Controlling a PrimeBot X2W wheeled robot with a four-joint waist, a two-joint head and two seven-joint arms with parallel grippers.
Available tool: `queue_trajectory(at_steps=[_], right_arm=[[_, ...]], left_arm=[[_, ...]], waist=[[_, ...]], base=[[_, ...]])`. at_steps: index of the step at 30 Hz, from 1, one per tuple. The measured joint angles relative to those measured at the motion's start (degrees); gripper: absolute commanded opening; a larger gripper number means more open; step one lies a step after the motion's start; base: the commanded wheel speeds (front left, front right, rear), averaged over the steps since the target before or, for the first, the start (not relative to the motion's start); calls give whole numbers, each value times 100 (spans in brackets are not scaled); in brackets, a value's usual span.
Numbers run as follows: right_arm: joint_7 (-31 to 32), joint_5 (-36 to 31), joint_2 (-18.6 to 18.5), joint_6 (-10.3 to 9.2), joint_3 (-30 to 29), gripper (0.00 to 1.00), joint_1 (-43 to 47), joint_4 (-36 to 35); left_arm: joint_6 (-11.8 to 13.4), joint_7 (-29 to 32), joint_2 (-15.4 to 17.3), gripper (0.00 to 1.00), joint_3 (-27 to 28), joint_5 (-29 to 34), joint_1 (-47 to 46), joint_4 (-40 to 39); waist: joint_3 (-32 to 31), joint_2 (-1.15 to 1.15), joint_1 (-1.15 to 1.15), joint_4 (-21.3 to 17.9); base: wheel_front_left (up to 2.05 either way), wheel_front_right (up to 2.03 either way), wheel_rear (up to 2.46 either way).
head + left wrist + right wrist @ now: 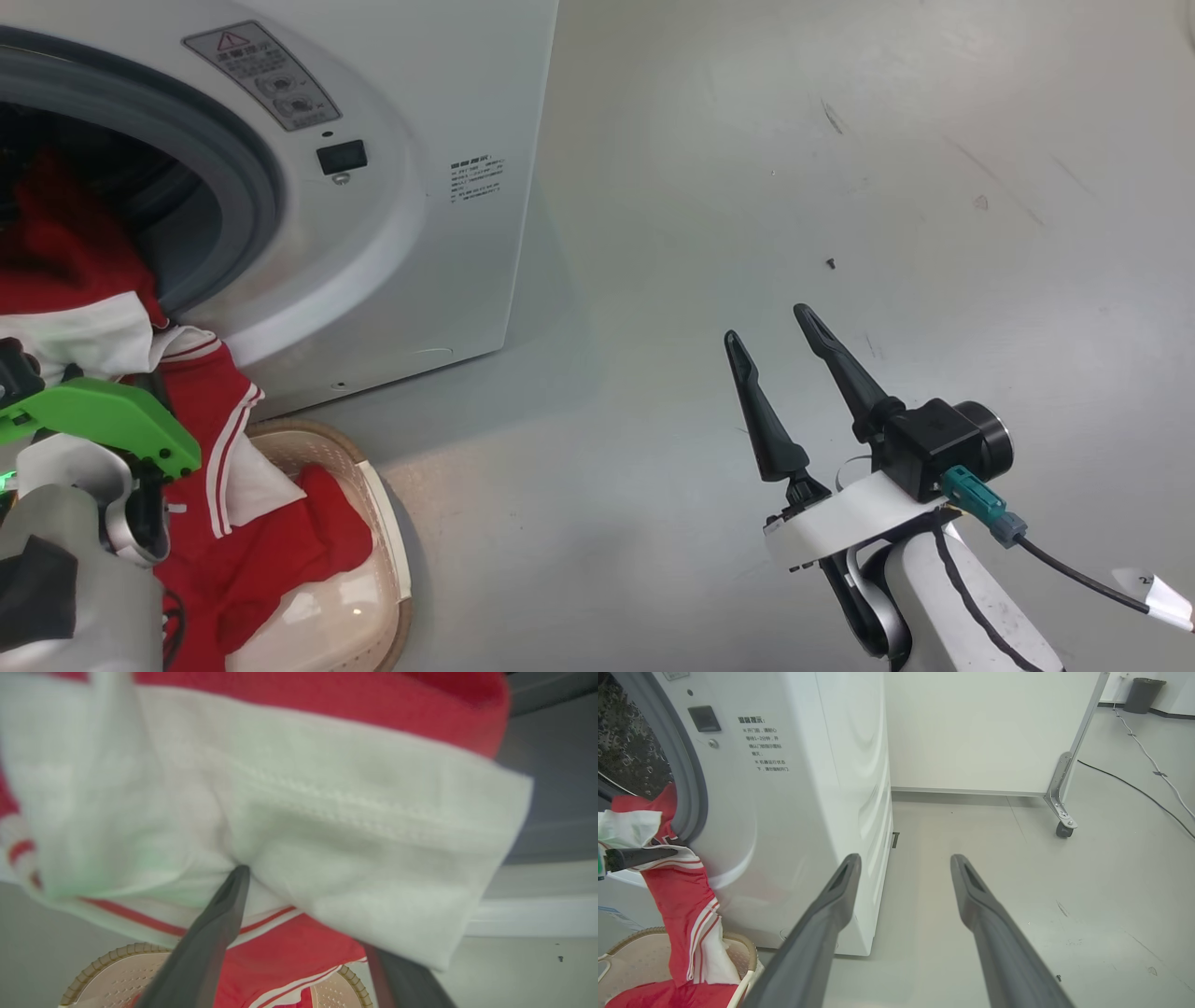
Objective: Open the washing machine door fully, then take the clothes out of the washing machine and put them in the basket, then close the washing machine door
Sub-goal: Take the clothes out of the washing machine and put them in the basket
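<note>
Unloading is judged to be in hand. The clothes (201, 401) are draped from the washing machine (420, 112) mouth, across the left pincer (303, 910), into the basket (313, 432) beneath it. That pincer's fingers (210, 933) are spread apart in the white panel, unclamped. The right pincer (767, 325) is spread too, well aside. Next, a closing on the fabric and a pull clear of the drum are called for.
</note>
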Motion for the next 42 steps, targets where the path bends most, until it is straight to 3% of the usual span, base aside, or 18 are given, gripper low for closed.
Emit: queue_trajectory(at_steps=[1,2,3,4,5,6,9,24,42], right_arm=[[0,0,1,-5,0,100,-3,0],[0,0,1,-7,0,100,-6,0],[0,0,1,-10,0,100,-10,0],[0,0,0,-12,0,100,-17,0],[0,0,0,-12,0,100,-17,0],[0,-1,0,-14,-5,100,-21,0],[0,-1,-1,-57,-43,100,-22,2],[0,-12,-1,-56,-90,100,-52,93],[0,-65,-5,-38,-229,100,-4,297]], left_arm=[[0,-8,-1,100,7,-24,-25,31],[-1,-9,-4,91,10,-56,-42,52],[-4,-20,-10,54,9,-89,-59,69],[-29,-53,-16,40,-5,-91,-65,85],[-29,-53,-16,31,-5,-91,-65,85],[-34,-58,-23,31,-27,-91,-82,103],[-92,-71,-91,0,-60,-91,-174,176],[-388,-611,-101,0,-366,115,-236,476],[-731,-1459,-92,0,-780,527,-44,276]], waist=[[11,0,0,-3],[16,0,0,-4],[19,0,0,-4],[22,0,0,-3],[22,0,0,-3],[24,0,0,1],[21,0,0,44],[-147,0,0,385],[-677,0,0,920]], base=[[0,0,0],[0,0,0],[0,0,0],[0,0,0],[0,0,0],[0,0,0],[0,0,0],[0,0,0],[0,0,0]])
